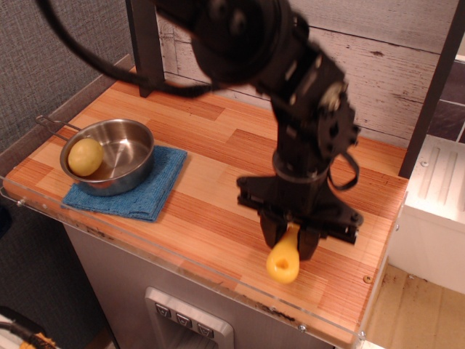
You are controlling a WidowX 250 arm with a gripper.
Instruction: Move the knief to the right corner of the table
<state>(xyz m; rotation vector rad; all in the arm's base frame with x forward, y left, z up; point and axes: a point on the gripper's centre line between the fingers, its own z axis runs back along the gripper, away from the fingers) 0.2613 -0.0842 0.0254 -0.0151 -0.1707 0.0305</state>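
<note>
Gripper (290, 241) clamped on the knife (283, 260), yellow handle sticking out toward the front with its holed end nearest the camera, blade hidden between the fingers. Knife sits over the front right part of the table (240, 182), near the clear front rim. Far left: steel bowl (116, 154) holding yellow fruit (86, 156), on blue cloth (149, 190)

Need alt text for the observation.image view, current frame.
A black robot arm's tool grips a yellow-handled toy knife low over the wooden table, near its front right corner. At left, a steel pan holding a yellow fruit sits on a blue cloth.
</note>
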